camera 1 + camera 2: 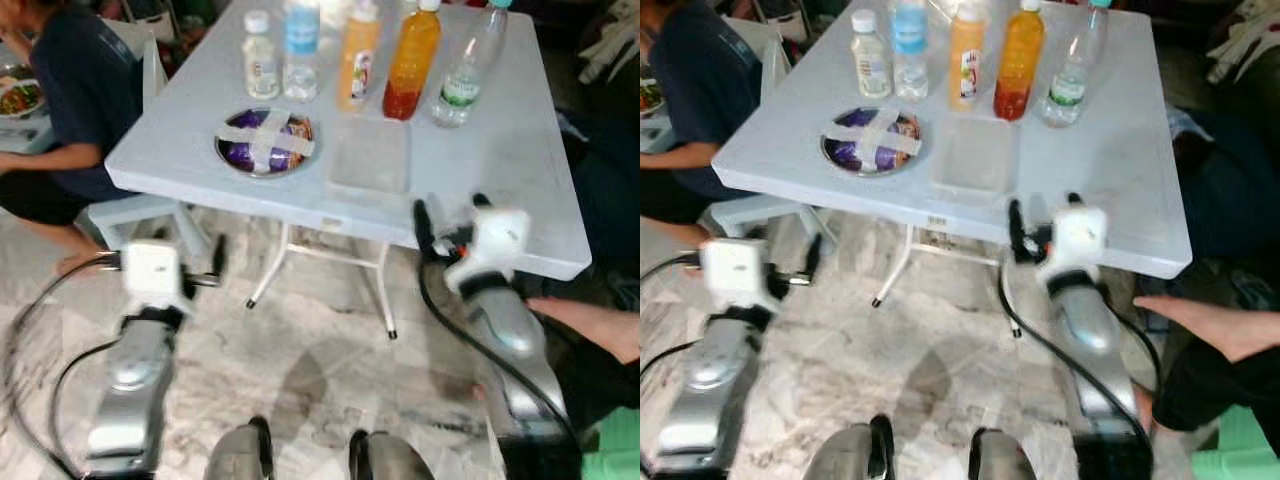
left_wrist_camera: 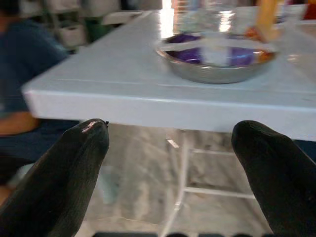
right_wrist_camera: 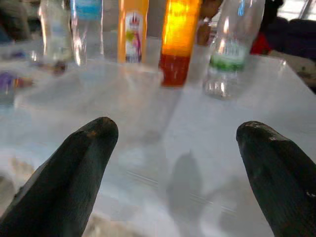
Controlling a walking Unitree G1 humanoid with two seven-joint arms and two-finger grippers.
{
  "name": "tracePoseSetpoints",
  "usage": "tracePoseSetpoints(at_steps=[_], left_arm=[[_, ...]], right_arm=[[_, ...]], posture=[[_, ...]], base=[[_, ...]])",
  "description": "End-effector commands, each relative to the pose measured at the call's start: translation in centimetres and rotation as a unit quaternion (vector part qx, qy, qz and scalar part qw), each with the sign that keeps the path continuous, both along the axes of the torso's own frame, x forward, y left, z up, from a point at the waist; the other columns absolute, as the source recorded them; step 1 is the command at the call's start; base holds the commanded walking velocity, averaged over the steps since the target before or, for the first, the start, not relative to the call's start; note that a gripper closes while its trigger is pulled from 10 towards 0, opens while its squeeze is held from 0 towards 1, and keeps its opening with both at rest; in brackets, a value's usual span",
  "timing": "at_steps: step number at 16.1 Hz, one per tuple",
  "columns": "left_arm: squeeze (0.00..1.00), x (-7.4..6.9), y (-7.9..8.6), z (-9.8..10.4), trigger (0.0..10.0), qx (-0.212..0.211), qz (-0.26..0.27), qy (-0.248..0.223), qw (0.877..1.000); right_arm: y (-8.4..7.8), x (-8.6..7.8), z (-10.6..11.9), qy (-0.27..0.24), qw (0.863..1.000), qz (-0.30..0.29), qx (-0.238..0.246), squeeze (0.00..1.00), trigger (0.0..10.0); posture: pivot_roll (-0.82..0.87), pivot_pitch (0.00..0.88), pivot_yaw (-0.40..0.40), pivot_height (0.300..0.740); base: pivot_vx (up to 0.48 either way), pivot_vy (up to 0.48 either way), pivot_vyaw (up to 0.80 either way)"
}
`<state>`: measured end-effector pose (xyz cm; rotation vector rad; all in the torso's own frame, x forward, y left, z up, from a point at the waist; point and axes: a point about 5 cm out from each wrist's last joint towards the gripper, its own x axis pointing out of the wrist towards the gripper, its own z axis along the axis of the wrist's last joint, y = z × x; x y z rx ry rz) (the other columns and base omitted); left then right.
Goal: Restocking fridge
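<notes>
From the head camera I am looking down on a pale table [image 1: 520, 190] where the stock is standing in a row along the far side: a small clear bottle [image 1: 260, 55], a blue-labelled water bottle [image 1: 301, 48], two orange juice bottles [image 1: 361, 55] [image 1: 411, 60] and a green-labelled bottle [image 1: 466, 68]. All are upright, caps up, probably lined up for easy picking. A foil-taped steel bowl [image 1: 265, 141] and a clear lidded container [image 1: 371, 155] are lying flat nearer me.

A person [image 1: 70, 100] is sitting at my left.

In the left wrist view, the left gripper [image 2: 170, 148] is spread just off the near table edge, at about table-top height, holding nothing.

In the right wrist view, blurred, the right gripper [image 3: 177, 148] is spread wide, seemingly aimed at the darker juice bottle.
</notes>
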<state>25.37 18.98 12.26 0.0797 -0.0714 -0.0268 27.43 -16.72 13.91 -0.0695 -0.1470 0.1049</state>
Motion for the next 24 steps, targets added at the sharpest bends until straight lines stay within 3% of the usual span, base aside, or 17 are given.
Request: tracePoseSetpoints(at_steps=[1,3,5,7,13,17,24], left_arm=[[0.00,-0.9,1.3,-0.4,10.0,-0.007,0.028,0.008,1.000],[0.00,-1.3,1.5,-0.6,10.0,0.001,0.022,0.014,1.000],[0.00,-1.1,1.1,-0.7,10.0,0.003,0.011,0.016,1.000],[0.00,-0.6,0.4,-0.4,10.0,-0.012,-0.011,0.012,1.000],[0.00,-0.4,-1.3,-0.4,10.0,-0.041,-0.030,0.008,0.999],[0.00,-0.1,-1.4,-0.3,10.0,-0.043,-0.029,0.004,0.999],[0.00,0.2,-1.0,-0.3,10.0,-0.035,-0.017,0.003,0.999]], right_arm=[[-0.6,-1.4,-1.2,0.018,1.000,0.006,-0.009,0.00,10.0],[-1.4,-2.8,-2.4,0.033,0.999,-0.002,-0.017,0.00,10.0],[-2.0,-3.1,-2.8,0.039,0.999,-0.020,-0.018,0.00,10.0],[-1.9,-2.5,-2.1,0.034,0.999,-0.033,0.002,0.00,10.0],[-1.4,-0.6,0.9,-0.022,1.000,-0.012,-0.005,0.00,10.0],[-1.3,-0.1,1.4,-0.027,1.000,-0.003,-0.003,0.00,10.0],[0.4,-0.3,2.1,-0.045,0.998,0.046,-0.008,0.00,10.0]], posture=[[-0.03,0.133,0.006,0.740],[-0.02,0.112,0.024,0.740],[-0.03,0.093,0.050,0.740],[-0.05,0.084,0.065,0.740],[-0.07,0.071,0.052,0.740],[-0.07,0.075,0.050,0.740],[-0.07,0.081,0.049,0.740]], base=[[0.000,0.000,0.00],[0.000,0.000,0.00],[0.000,0.000,0.00],[0.000,0.000,0.00],[0.181,0.000,-0.53],[0.314,0.000,0.00],[0.365,0.000,0.18]])
